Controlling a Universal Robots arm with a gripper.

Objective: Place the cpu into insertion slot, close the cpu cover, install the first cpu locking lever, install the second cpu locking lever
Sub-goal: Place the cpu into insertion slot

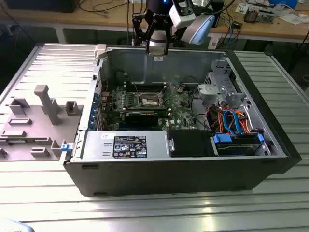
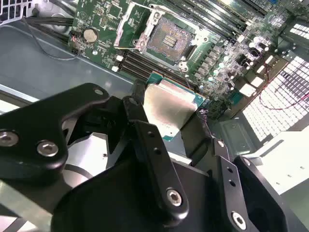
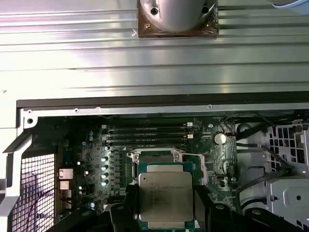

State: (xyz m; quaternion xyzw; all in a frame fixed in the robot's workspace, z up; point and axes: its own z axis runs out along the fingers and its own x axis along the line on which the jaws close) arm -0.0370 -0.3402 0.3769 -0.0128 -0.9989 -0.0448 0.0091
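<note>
An open black and grey metal computer case (image 1: 270, 145) lies on its side on a ribbed aluminium table (image 1: 145, 212). Inside lies one green motherboard (image 1: 181, 113). One long black expansion card (image 1: 145, 116) lies across it, just beside the square cpu socket (image 1: 149, 100) on the side toward the camera in the exterior view. A silver power supply box with a printed label (image 1: 125, 145) fills the case's near edge. A bundle of blue and orange cables (image 1: 231, 121) sits at the exterior view's right. A grey moulded fixture plate with upright pegs (image 1: 29, 121) lies on the table at the exterior view's left.

In the second wrist view one round silver coin cell (image 2: 90, 35) sits near the socket. A bank of long black memory slots (image 2: 140, 65) runs along one side of the socket; I cannot count them surely. The thin silver cpu cover frame (image 2: 133, 24) is swung off to the socket's side. The socket's grid of contacts (image 2: 169, 41) is bare.

The black two-fingered gripper (image 2: 169, 113) hangs over the case's far wall, well above the board. Its jaws are drawn in to the chip's width. One finger (image 3: 126, 210) presses on each of two opposite edges of the single cpu, a flat square chip with a dull silver-grey top (image 3: 165, 198). The chip is in the air, level, apart from the socket. Nothing stands between them.
</note>
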